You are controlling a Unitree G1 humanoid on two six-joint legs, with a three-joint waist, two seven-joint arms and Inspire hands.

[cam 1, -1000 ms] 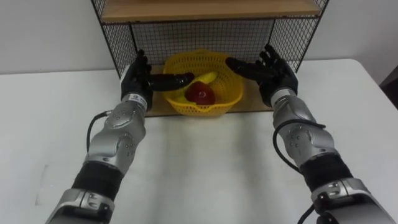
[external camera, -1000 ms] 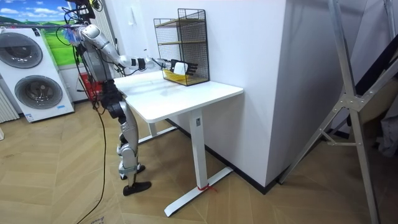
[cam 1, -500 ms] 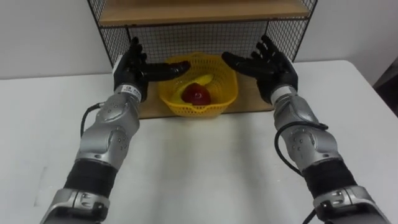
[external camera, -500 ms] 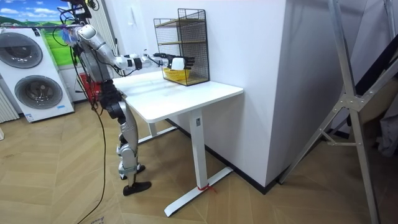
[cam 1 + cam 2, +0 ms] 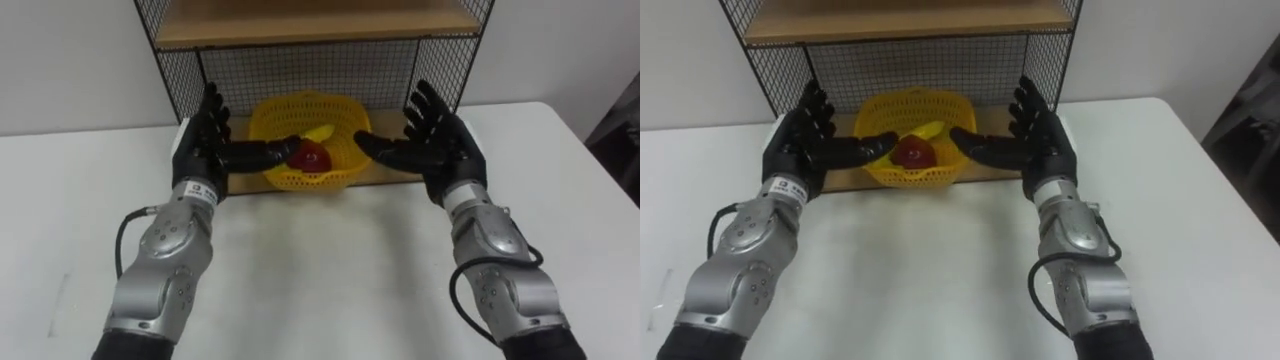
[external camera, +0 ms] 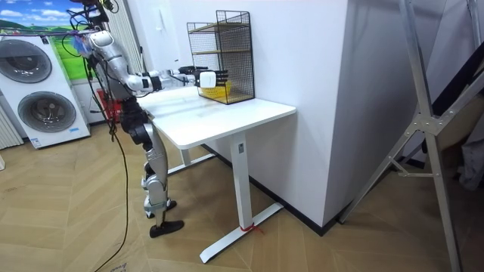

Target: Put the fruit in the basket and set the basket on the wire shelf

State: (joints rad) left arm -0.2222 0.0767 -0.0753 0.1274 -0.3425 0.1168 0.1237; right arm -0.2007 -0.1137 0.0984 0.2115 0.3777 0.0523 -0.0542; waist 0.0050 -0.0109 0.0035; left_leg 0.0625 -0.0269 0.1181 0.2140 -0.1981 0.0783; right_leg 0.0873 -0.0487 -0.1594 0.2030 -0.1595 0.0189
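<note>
A yellow mesh basket stands on the wooden bottom board of the black wire shelf. A red apple and a yellow banana lie in it. My left hand is held up at the basket's left and my right hand at its right. Both are open, palms facing each other, fingers straight and spread. Both thumbs point inward in front of the basket's near rim. Neither hand holds anything. In the right eye view the basket sits between my left hand and right hand.
The shelf stands at the back of a white table, against the wall, with a wooden upper board over the basket. In the room view I stand at the table's end on the room view's left, with washing machines behind me.
Both hands have drawn back from the basket's sides toward me and a little higher. The basket has stayed on the shelf board. The camera has shifted slightly.
</note>
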